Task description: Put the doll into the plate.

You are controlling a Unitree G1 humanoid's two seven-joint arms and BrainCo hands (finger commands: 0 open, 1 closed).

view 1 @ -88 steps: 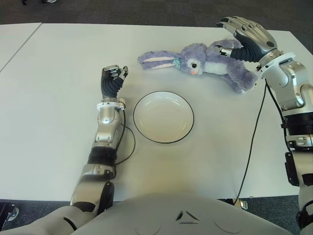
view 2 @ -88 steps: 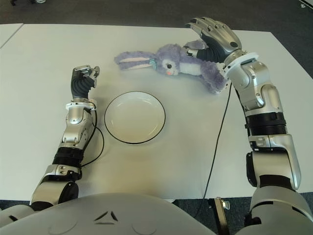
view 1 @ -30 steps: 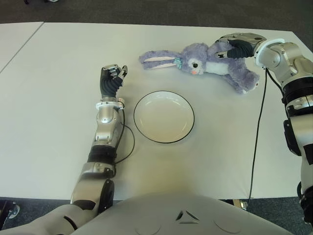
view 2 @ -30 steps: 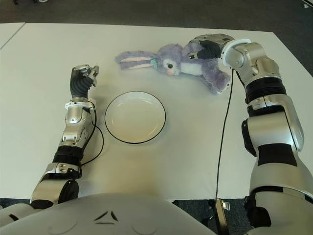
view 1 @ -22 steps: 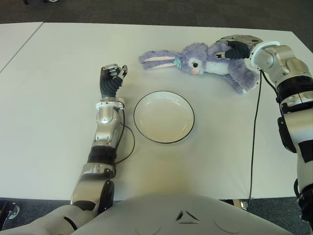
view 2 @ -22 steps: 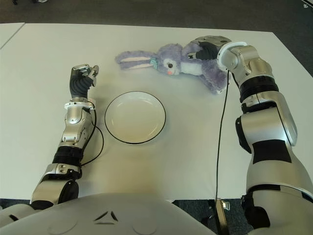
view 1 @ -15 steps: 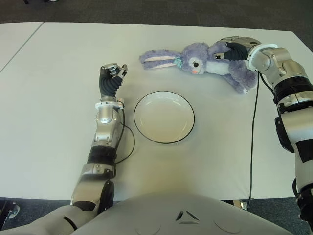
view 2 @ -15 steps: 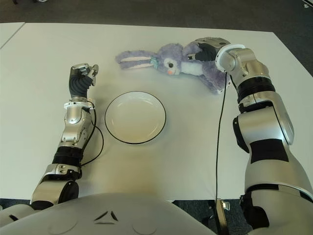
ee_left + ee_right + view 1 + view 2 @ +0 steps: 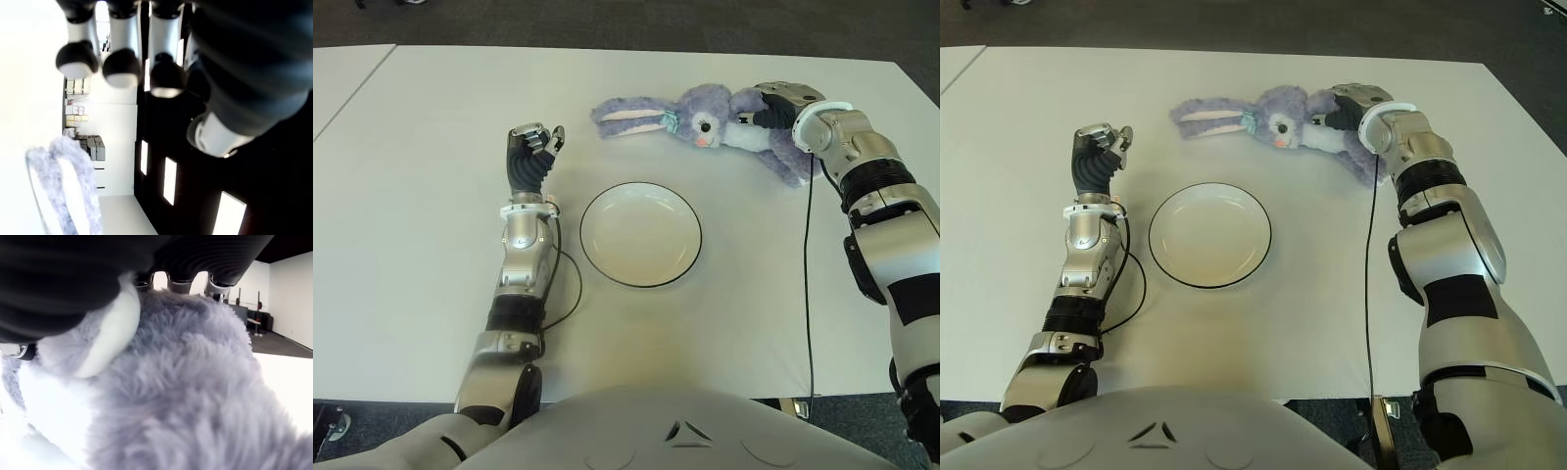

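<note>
At upper right, the right hand is open around the doll. If gripped off-centre, it could sag and miss the plate. Left hand is curled, empty.

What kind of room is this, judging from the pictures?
Probably a lab or office workspace. A large white table stands on dark floor, bearing only a plush doll and a plate, and the left wrist view shows shelving with boxes behind.

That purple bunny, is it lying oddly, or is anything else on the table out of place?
Nothing stands out. The bunny doll lies flat on the white table, ears stretched toward the robot's left, with the right hand open around its body. The plate sits empty and level nearer the robot. The left hand is raised left of the plate, holding nothing.
</note>
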